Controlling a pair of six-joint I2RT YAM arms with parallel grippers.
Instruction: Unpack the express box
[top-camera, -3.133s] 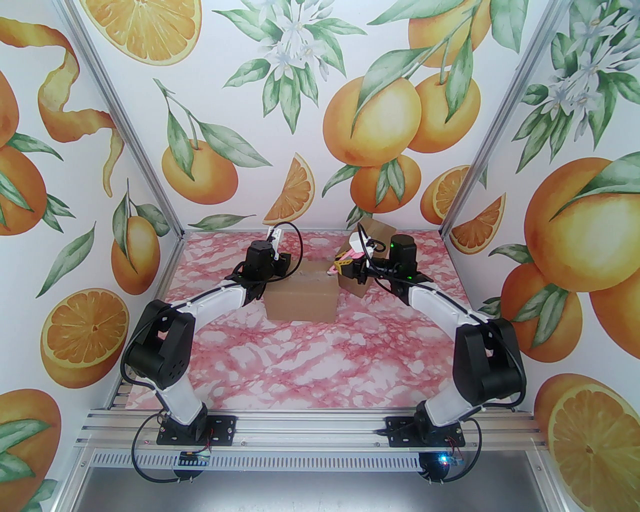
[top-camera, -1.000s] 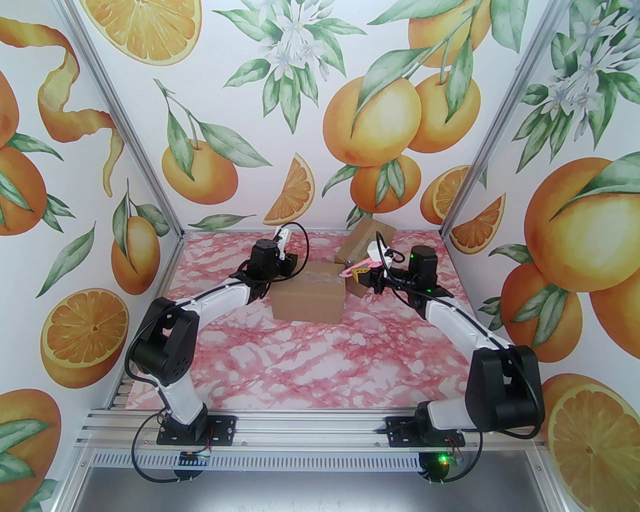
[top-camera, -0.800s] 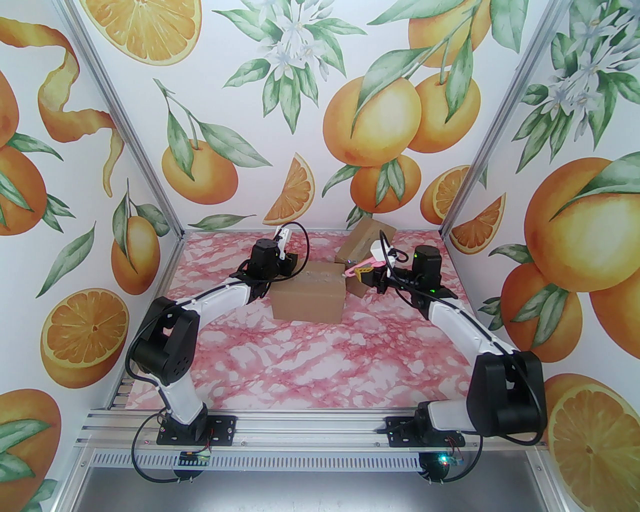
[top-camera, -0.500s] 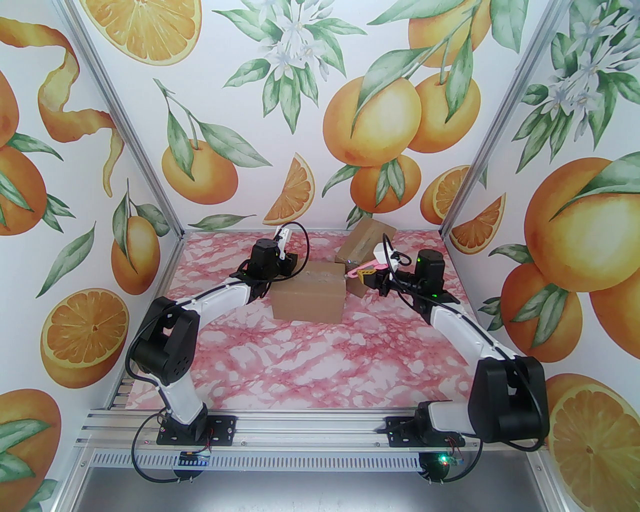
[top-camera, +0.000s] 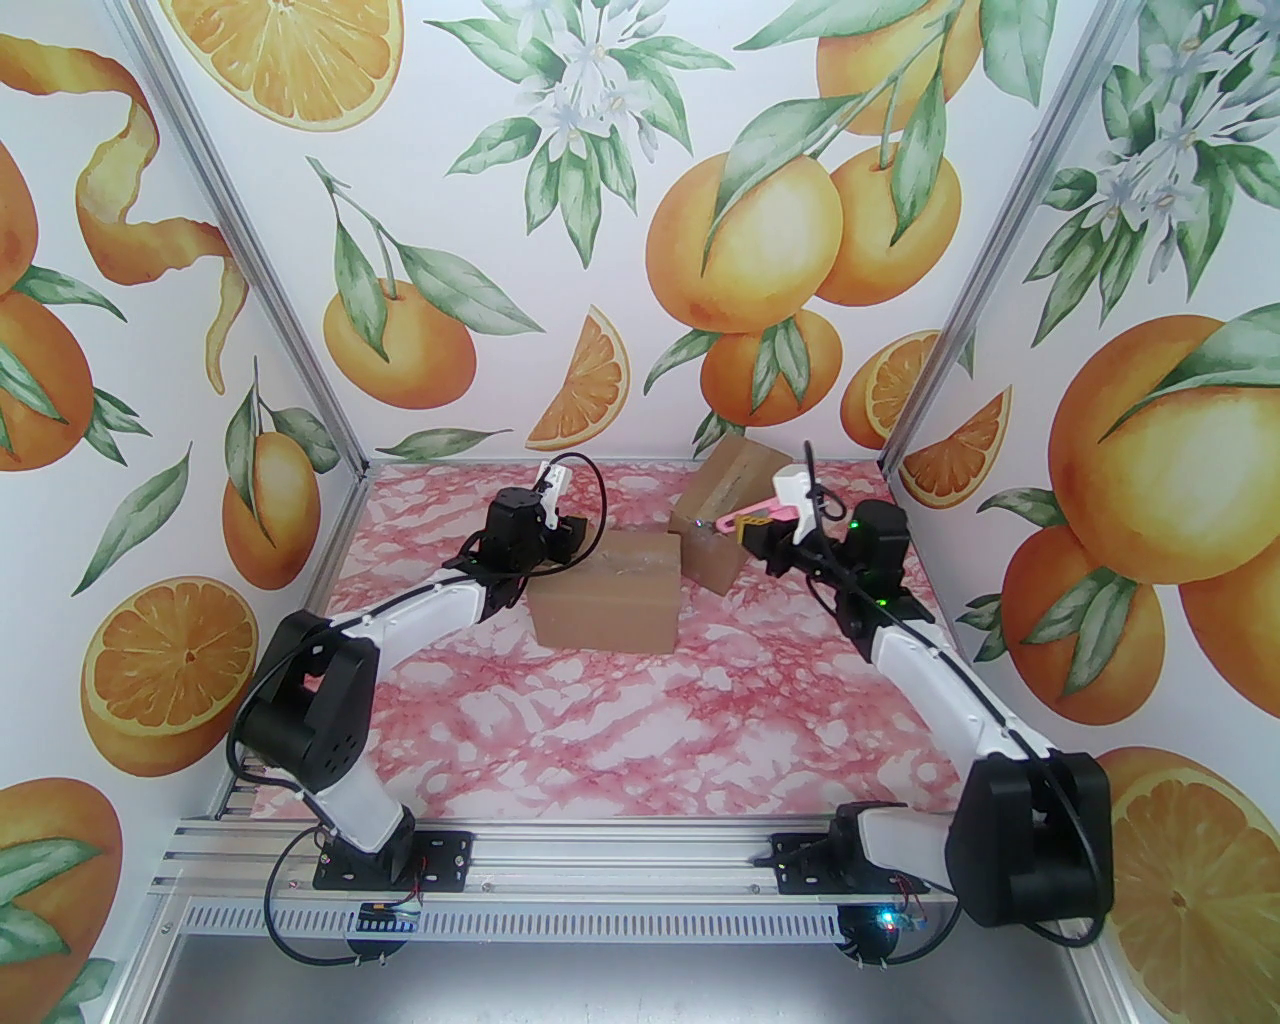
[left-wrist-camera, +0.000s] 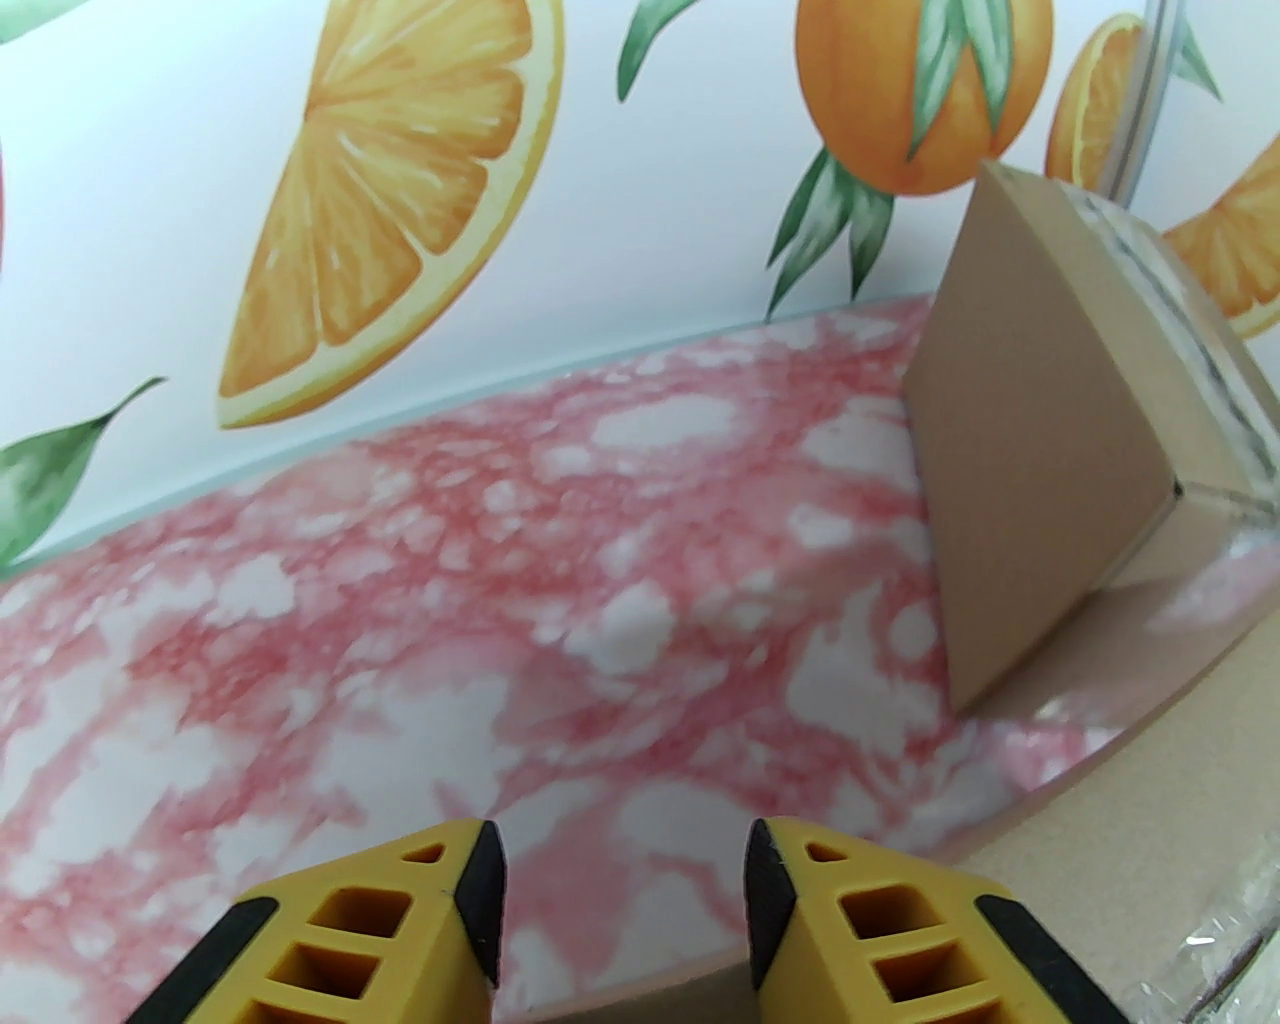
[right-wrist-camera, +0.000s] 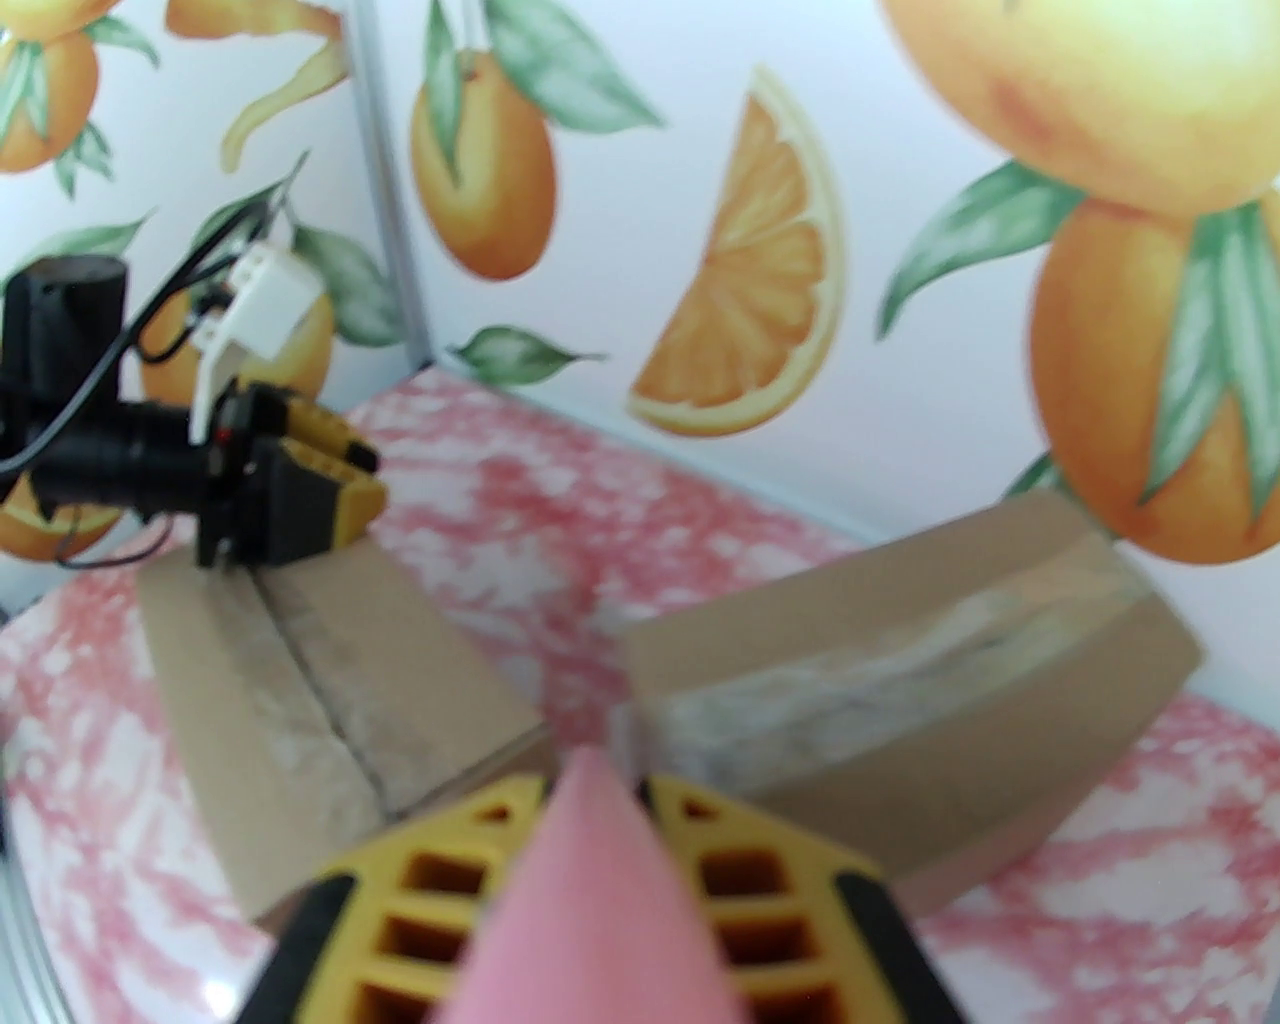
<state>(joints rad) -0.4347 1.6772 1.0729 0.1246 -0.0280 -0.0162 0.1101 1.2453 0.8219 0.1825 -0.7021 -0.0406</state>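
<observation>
Table (top-camera: 640, 720) in pink marble print is set with two cardboard boxes: near box (top-camera: 605, 600) flat at the middle, second box (top-camera: 735, 475) tilted up just behind it to the right. Step is judged as tape cutting on the near box, flaps not yet opened; a dark slit is seen along its top seam in the right wrist view. Next move likely calls for the flaps to be caught at the seam and lifted, box kept from sliding. Pose: left arm is stretched low, left gripper (left-wrist-camera: 620, 860) set at the near box's rear left edge, jaws apart, nothing between them. Then right arm is reached far out, right gripper (right-wrist-camera: 598, 790) clamped on a pink cutter (right-wrist-camera: 590, 900), tip near the second box's corner.
</observation>
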